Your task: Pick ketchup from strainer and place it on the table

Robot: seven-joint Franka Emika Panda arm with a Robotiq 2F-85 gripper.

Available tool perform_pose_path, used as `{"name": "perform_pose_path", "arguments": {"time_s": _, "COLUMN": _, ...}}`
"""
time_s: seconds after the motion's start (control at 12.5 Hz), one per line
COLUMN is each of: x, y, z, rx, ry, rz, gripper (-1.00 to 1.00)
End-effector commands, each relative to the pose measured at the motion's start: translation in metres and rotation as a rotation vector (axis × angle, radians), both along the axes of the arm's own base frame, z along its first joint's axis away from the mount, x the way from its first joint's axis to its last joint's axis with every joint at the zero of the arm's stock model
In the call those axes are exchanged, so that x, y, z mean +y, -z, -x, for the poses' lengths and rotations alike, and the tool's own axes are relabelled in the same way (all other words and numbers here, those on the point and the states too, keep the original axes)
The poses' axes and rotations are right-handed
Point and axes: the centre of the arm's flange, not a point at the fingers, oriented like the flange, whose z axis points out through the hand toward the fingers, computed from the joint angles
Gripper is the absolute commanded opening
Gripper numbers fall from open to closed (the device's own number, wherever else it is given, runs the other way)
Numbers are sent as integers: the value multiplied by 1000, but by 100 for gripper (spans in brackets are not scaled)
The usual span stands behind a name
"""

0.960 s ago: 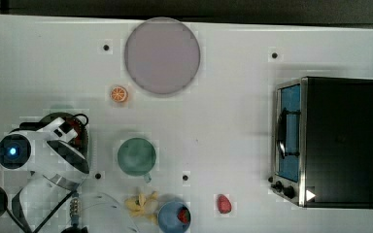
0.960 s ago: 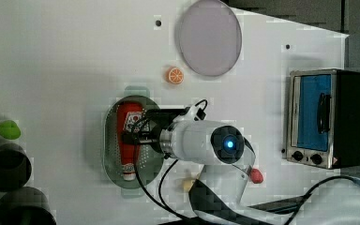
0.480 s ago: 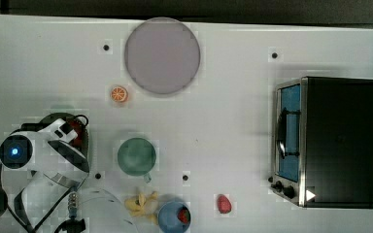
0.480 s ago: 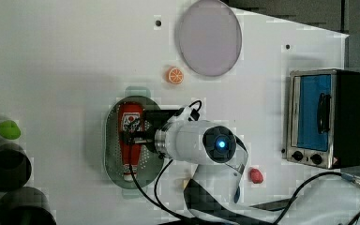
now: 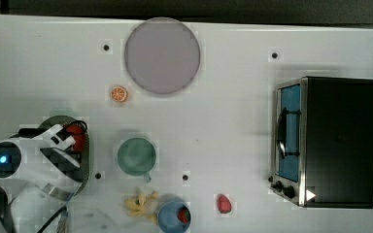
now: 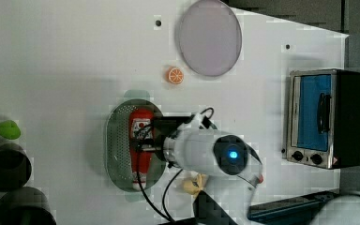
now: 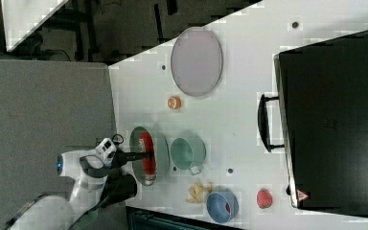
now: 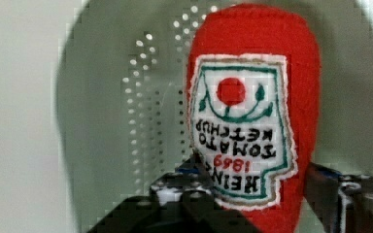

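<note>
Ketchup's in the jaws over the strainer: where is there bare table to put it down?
Widest free patch: the table between the plate, green cup and toaster oven. Also bare: the top view's upper left, beyond the orange slice. Crowded: the near edge with banana, blue bowl and strawberry.

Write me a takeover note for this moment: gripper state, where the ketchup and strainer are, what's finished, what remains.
Gripper: down inside the strainer, fingers closed on either side of the ketchup over the lower part of its label.
Ketchup: lying lengthwise in the strainer, which sits near the top view's left edge of the table, beside the green cup.
Done: approach and grasp.
Left: lift the bottle out of the strainer, carry it to a bare patch of table, set it down, release. Whether it has left the strainer floor yet I cannot tell.
</note>
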Motion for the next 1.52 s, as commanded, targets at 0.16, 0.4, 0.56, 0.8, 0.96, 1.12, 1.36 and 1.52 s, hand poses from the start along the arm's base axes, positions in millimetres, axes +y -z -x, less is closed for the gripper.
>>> {"name": "perform_pose_path", "arguments": {"time_s": 0.16, "x": 0, "y": -106, "z": -21, "rx": -63, "ry": 111, "rz": -25, "gripper": 13}}
{"name": "perform_pose_path", "arguments": {"time_s": 0.4, "x": -21, "y": -150, "z": -34, "rx": -24, "ry": 74, "rz": -33, "gripper": 13}}
{"name": "perform_pose_path", "arguments": {"time_s": 0.56, "x": -39, "y": -174, "z": -46, "rx": -6, "ry": 53, "rz": -33, "gripper": 13}}
{"name": "perform_pose_path", "arguments": {"time_s": 0.8, "x": -86, "y": -206, "z": -69, "rx": -8, "ry": 53, "rz": 10, "gripper": 13}}
{"name": "perform_pose_path", "arguments": {"time_s": 0.96, "x": -126, "y": -228, "z": -88, "rx": -45, "ry": 30, "rz": 21, "gripper": 13}}
{"name": "perform_pose_path", "arguments": {"time_s": 1.12, "x": -174, "y": -246, "z": -105, "rx": -88, "ry": 24, "rz": 30, "gripper": 13}}
{"name": "perform_pose_path", "arguments": {"time_s": 1.36, "x": -252, "y": -256, "z": -125, "rx": -106, "ry": -30, "rz": 42, "gripper": 13}}
{"name": "perform_pose_path", "arguments": {"time_s": 1.52, "x": -306, "y": -255, "z": -133, "rx": -105, "ry": -33, "rz": 45, "gripper": 13}}
